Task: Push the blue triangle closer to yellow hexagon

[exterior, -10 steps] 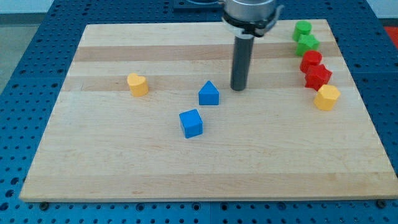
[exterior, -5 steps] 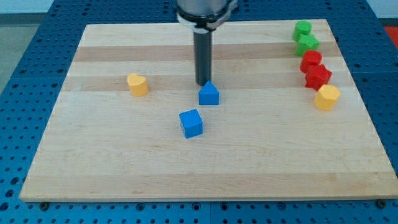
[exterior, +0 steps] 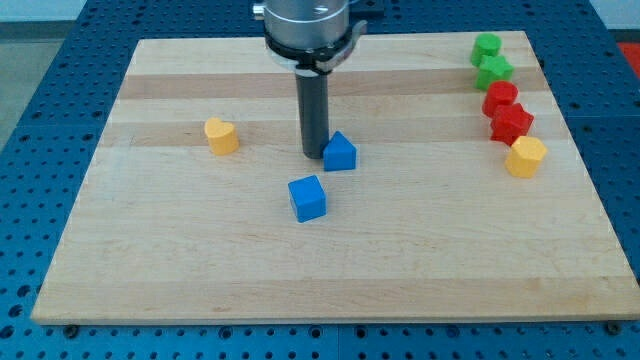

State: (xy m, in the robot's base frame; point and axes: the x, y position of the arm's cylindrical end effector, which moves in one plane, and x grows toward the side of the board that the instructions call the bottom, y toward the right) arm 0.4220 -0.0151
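My tip (exterior: 315, 156) sits mid-bench, touching or just shy of the left side of the blue triangle (exterior: 340, 153); contact can't be confirmed from this angle. Tool is a plain rod, no jaws, holding nothing. Rod's upper mount is cut off by the view's top.

Blue triangle: roughly bench centre, slightly toward the far edge. Yellow hexagon (exterior: 525, 157): near the right edge, well apart from the triangle, touching or just beside the lower red block (exterior: 511, 124).

Right-edge column, far right corner downward: green block (exterior: 487, 45), second green block (exterior: 493, 70), red block (exterior: 500, 98), lower red block, then the hexagon. They sit close together; shapes of green and red ones hard to make out.

Blue cube (exterior: 308, 198) just toward the near edge from the triangle, apart from it. Small yellow block (exterior: 221, 135) toward the left edge, shape unclear.

Bench (exterior: 200, 270) near left corner in view.
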